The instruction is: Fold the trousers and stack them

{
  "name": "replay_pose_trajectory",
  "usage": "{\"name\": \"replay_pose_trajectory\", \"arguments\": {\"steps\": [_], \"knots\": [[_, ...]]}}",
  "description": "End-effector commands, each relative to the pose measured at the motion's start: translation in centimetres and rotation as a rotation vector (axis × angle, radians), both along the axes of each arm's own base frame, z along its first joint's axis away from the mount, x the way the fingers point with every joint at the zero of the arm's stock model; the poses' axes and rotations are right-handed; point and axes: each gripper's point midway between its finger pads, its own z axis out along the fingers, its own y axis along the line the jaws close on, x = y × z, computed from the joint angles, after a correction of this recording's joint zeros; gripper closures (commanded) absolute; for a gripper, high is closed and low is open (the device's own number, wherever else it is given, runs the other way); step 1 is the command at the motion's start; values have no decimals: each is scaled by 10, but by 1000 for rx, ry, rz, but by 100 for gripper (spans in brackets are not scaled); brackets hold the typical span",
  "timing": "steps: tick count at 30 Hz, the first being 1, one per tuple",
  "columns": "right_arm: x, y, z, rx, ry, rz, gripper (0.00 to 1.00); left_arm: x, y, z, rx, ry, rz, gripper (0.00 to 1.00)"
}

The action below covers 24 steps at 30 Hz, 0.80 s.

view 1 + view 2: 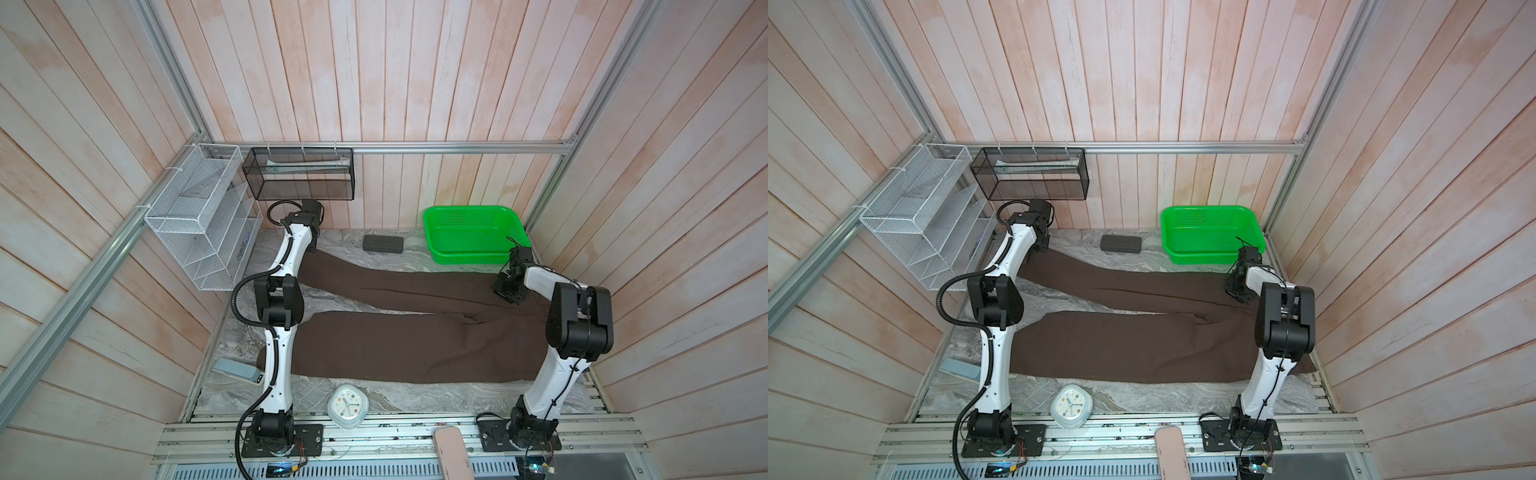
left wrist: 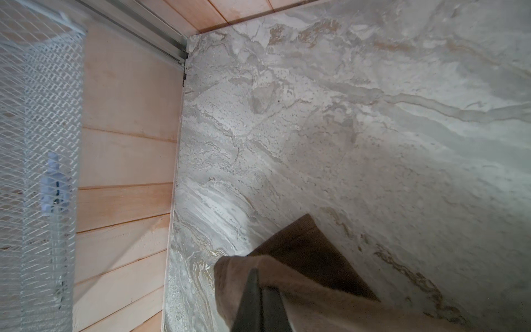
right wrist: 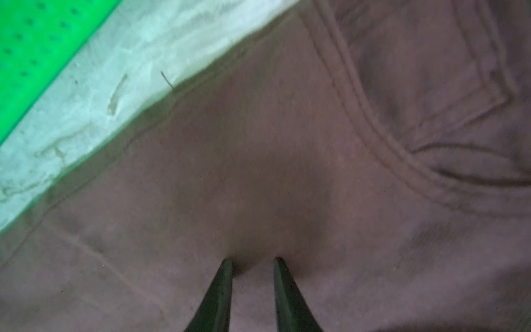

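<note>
On my feed a green perforated basket (image 1: 467,208) sits empty in the far right corner of the marble table (image 1: 415,399). A dark grey case (image 1: 382,243) lies flat along the far edge, left of the basket and apart from it. A white alarm clock (image 1: 347,405) lies face up at the near edge. I can't identify the pale blue-grey object (image 1: 238,372) by the left edge. A white wire rack (image 1: 199,216) and a black mesh basket (image 1: 299,174) hang above the far left corner.

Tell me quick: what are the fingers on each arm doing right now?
Left gripper: closed, holding the trousers by a leg hem.
Right gripper: fingers apart, tips on the trousers; whether it grips cannot be told.
</note>
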Motion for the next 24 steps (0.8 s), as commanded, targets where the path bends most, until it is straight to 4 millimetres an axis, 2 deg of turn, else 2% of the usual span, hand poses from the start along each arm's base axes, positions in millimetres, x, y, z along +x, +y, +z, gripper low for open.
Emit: {"name": "replay_pose_trajectory", "arguments": {"steps": [1,5,9,13,15,17,22,24], "knots": [[4,-21,-7,-38,13,-51,71,1,9,-2,1,-1,1,100],[3,-45,-18,-51,29,-120,72,7,5,-10,-28,-3,-18,100],[7,-57,-25,-55,39,-145,72,15,-5,-21,-80,-8,-51,95],[10,-60,-23,-62,39,-154,71,18,-7,-23,-100,-5,-59,70],[10,-62,-19,-64,31,-159,72,18,-7,-15,-112,-22,-54,55],[9,-65,-14,-71,28,-167,72,16,-6,0,-114,-47,-45,47],[7,-63,2,-65,3,-168,71,1,-8,46,-145,-126,-31,42],[6,-56,9,-57,-15,-156,71,-12,-7,54,-166,-141,-14,41]]}}
